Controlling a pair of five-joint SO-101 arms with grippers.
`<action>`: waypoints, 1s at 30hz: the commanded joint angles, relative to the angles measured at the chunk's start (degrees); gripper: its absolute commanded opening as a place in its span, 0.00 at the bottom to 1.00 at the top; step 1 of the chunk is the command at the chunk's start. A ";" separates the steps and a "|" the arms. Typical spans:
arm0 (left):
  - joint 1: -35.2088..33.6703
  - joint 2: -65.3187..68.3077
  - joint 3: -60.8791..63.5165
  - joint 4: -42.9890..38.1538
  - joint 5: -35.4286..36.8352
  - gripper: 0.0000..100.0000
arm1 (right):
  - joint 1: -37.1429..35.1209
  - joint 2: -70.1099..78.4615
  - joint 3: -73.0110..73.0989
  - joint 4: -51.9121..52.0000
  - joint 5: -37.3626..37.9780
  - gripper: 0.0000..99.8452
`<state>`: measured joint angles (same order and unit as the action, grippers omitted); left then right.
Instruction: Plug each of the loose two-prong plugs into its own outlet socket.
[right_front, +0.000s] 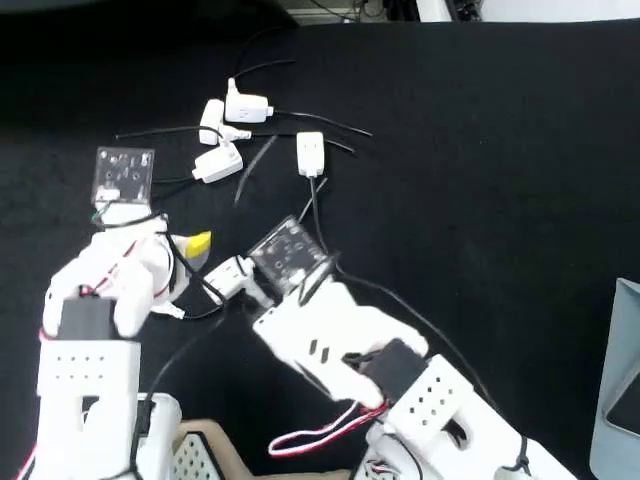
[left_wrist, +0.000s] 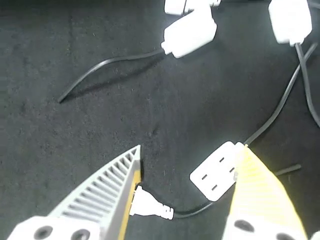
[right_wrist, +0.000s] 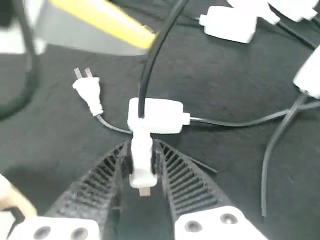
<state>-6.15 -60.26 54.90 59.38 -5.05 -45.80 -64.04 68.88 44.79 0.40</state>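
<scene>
**Right gripper**: the black ribbed fingers are closed tight on a narrow white plug body, gripped across its flanks. Directly ahead of the fingertips, the plug's cord end is in the air above a white rectangular outlet block with black cords leaving it. The plug's prongs are bare and point back towards the gripper's base.

Just beside the block, off one flank of this gripper, lies a loose white two-prong plug. Its prongs are bare and it sits on a thin black lead.

**Left gripper**: the jaws stand wide apart and hold nothing. The yellow finger is well above the outlet block and only overlaps its slotted face in view. The loose plug lies just beside the other finger, which is grey and ribbed.

Well beyond both grippers, further white socket blocks lie with their cords on the black cloth table.

**Assessment:** the step in hand appears to be getting the held plug ready to go into the block.
- The next move likely calls for turning the plug or handing it over, so that its prongs face the block.
- The block should be braced against the yellow finger, since a light block on cloth is liable to slide or twist.
- The loose plug is not yet placed. It lies flat and low, so it would need a pinch across its body.
</scene>
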 joint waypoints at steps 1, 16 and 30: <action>0.04 -9.49 2.07 -0.88 0.70 0.30 | -2.29 -0.40 -3.30 -4.48 1.41 0.01; 8.40 -25.85 3.30 11.78 -4.13 0.30 | -2.11 14.37 -11.65 -7.03 -1.05 0.01; 8.13 -25.85 3.03 12.04 -5.10 0.30 | 1.32 19.30 -13.67 -10.02 -1.32 0.01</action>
<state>5.19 -85.85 58.77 71.69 -9.54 -45.98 -45.49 58.95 37.49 -0.40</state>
